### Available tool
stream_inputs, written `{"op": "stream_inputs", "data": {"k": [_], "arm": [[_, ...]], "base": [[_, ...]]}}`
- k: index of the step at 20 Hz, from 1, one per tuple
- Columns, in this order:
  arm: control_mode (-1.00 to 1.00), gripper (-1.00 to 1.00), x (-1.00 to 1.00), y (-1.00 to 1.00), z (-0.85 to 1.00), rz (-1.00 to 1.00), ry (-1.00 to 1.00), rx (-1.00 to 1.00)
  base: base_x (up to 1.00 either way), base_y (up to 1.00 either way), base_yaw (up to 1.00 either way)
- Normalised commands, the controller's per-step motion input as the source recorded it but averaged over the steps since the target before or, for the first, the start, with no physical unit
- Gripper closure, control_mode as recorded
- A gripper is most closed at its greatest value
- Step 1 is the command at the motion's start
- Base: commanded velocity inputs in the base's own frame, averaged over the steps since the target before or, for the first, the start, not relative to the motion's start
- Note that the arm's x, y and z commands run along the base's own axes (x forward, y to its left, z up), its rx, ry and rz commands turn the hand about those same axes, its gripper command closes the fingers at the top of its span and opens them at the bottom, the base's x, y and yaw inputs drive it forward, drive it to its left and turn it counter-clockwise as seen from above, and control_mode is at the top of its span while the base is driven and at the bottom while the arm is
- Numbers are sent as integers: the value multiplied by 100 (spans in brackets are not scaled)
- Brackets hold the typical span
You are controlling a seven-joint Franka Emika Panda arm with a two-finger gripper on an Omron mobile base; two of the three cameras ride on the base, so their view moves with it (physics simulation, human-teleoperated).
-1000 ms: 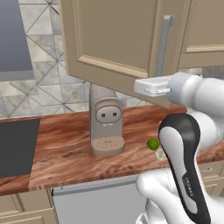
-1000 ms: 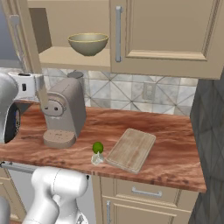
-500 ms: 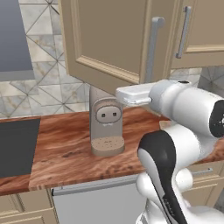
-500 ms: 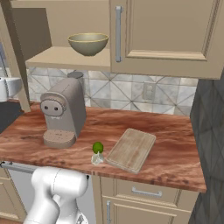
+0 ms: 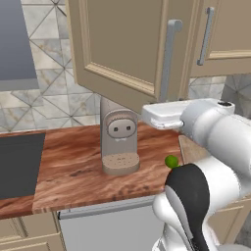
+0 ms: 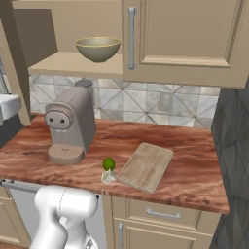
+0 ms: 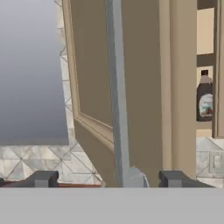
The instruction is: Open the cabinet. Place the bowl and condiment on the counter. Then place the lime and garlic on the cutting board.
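Note:
The cabinet's left door [image 5: 122, 44] stands swung open toward me. Its grey bar handle [image 7: 117, 87] runs up between the two fingertips of my gripper [image 7: 107, 179], whose jaws are open wide and clear of the bar. Behind the door, the dark condiment bottle [image 7: 204, 98] stands on a shelf. The olive bowl [image 6: 97, 47] rests on the lower shelf. On the counter [image 6: 194, 165] lie the lime [image 6: 108, 164] and the pale garlic [image 6: 108, 176], just left of the cutting board [image 6: 146, 166]. The lime [image 5: 171, 161] also shows beside my arm.
A beige coffee machine [image 6: 68, 126] stands on the counter under the open shelf. The cabinet's right door [image 6: 189, 39] is closed. A grey hood [image 5: 17, 44] hangs at the left above a dark cooktop [image 5: 17, 164]. Drawers [image 6: 160, 214] sit below the counter.
The jaws have spread apart and let go of the handle. The door has swung further open, and my hand has moved left with it.

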Motion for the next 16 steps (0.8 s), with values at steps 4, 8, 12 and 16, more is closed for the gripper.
{"op": "stream_inputs", "data": {"k": [4,8,12,16], "arm": [[-100,-100,-100,-23,43,-11,0,14],[-100,-100,-68,-30,53,-9,0,13],[-100,-100,3,-52,28,-3,0,10],[-100,-100,41,-73,0,0,0,15]], "base": [[0,0,0],[0,0,0],[0,0,0],[0,0,0]]}}
